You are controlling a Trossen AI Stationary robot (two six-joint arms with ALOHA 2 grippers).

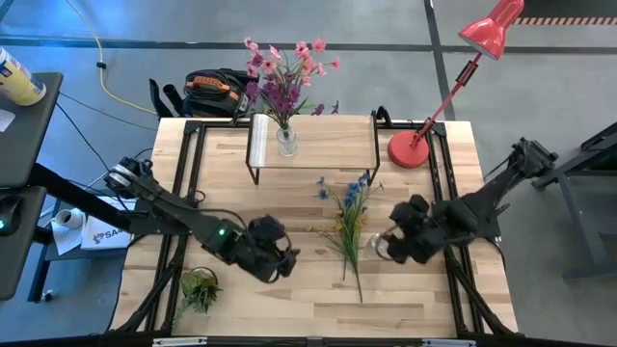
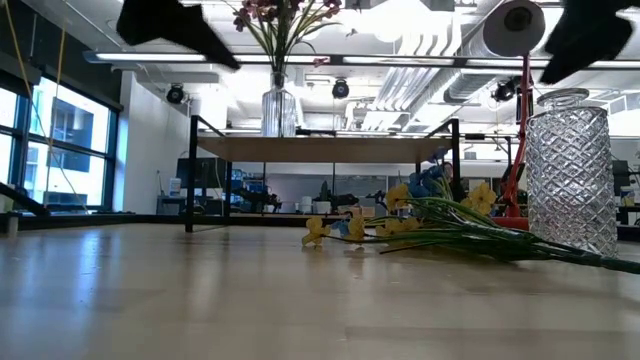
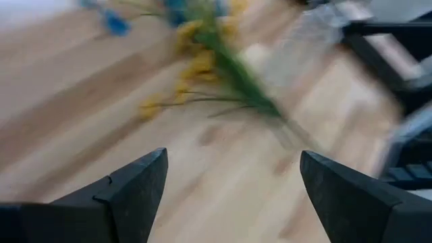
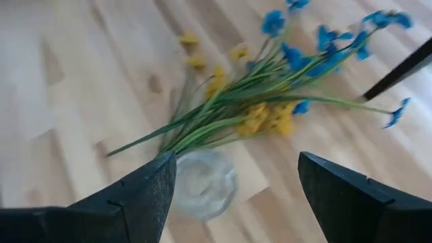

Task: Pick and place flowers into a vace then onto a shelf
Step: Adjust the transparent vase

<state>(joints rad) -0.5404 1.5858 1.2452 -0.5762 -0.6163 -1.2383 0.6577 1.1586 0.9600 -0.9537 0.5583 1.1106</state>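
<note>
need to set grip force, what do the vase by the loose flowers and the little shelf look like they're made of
The vase looks like clear cut glass, possibly moulded plastic: see-through, with a sparkling faceted pattern. The shelf looks like a pale, matte wooden plank on thin black legs, probably painted metal. The blue and yellow flowers lying beside the vase look like artificial fabric or plastic, though that is hard to confirm.
</note>
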